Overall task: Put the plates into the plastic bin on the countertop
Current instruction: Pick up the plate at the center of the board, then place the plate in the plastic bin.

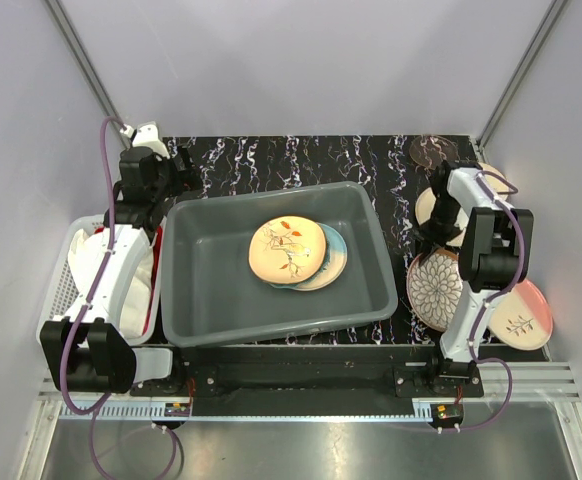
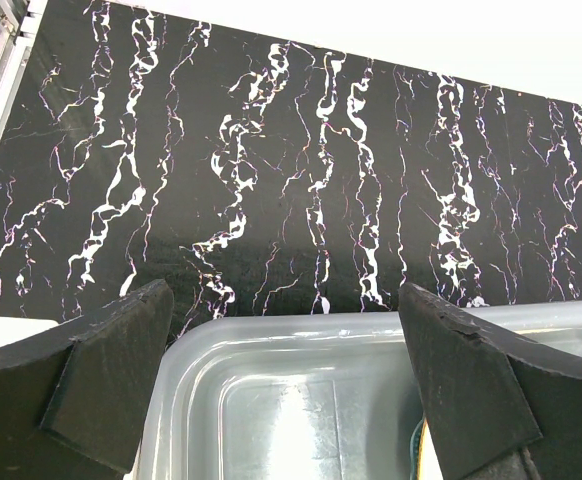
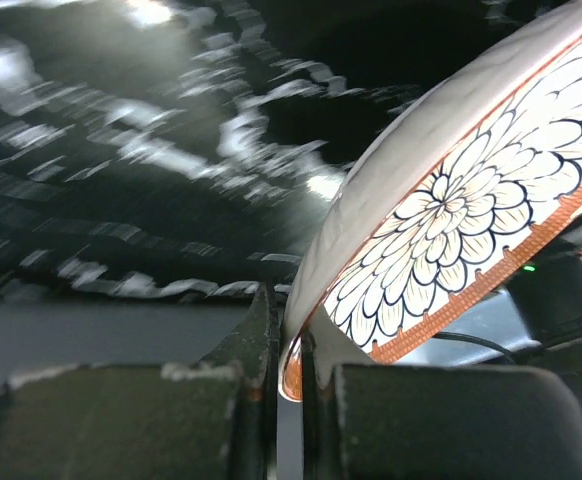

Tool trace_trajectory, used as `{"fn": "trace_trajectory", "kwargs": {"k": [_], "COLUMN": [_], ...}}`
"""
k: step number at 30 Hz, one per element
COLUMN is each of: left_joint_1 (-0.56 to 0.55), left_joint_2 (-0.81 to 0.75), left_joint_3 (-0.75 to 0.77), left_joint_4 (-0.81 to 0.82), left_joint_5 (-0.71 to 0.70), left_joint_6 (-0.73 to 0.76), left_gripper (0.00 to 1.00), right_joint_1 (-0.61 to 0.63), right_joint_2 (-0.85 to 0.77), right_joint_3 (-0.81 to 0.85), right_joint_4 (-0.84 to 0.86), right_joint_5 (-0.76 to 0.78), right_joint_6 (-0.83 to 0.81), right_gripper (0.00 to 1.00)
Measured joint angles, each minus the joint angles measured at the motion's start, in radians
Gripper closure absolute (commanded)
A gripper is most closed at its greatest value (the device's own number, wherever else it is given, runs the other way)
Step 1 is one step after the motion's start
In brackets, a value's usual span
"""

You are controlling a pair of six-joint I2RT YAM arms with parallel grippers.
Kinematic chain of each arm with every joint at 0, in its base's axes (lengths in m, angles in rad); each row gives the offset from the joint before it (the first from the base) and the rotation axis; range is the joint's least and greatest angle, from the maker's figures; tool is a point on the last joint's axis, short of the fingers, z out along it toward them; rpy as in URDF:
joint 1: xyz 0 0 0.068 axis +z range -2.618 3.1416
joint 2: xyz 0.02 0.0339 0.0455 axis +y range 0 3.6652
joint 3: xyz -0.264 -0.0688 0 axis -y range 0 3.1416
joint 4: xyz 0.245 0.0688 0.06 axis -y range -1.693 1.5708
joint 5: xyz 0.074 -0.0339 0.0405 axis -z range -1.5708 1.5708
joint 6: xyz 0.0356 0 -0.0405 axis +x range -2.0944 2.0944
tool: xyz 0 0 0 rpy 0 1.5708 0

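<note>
While right claw clenches the petal plate by its rim, right of the bin, seemingly tilted, left claw gapes above bin's far-left corner; two plates lie inside

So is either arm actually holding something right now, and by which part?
Yes. The right end effector is pinching a cream flower-patterned plate by its orange-banded rim. The left end effector is open and holds nothing.

Grey plastic bin sits skewed mid-worktop, holding a peach leaf-sprig plate atop a teal one. Near the worktop's right edge: petal-patterned plate, pink-rimmed sprig plate, dark plate at the far corner
</note>
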Motion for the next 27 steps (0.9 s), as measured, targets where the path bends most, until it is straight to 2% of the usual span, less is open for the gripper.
{"fn": "trace_trajectory", "kwargs": {"k": [11,27], "left_joint_1": [0.000,0.000], "left_joint_2": [0.000,0.000], "left_joint_3": [0.000,0.000], "left_joint_4": [0.000,0.003], "left_joint_5": [0.000,0.001], "left_joint_6": [0.000,0.000], "left_gripper": [0.01,0.01], "right_joint_1": [0.000,0.001], "right_joint_2": [-0.071,-0.071], "right_joint_3": [0.183,0.478], "right_joint_4": [0.116,0.137], "right_joint_5": [-0.163,-0.187], "right_joint_6": [-0.048,-0.184], "right_gripper": [1.00,1.00]}}
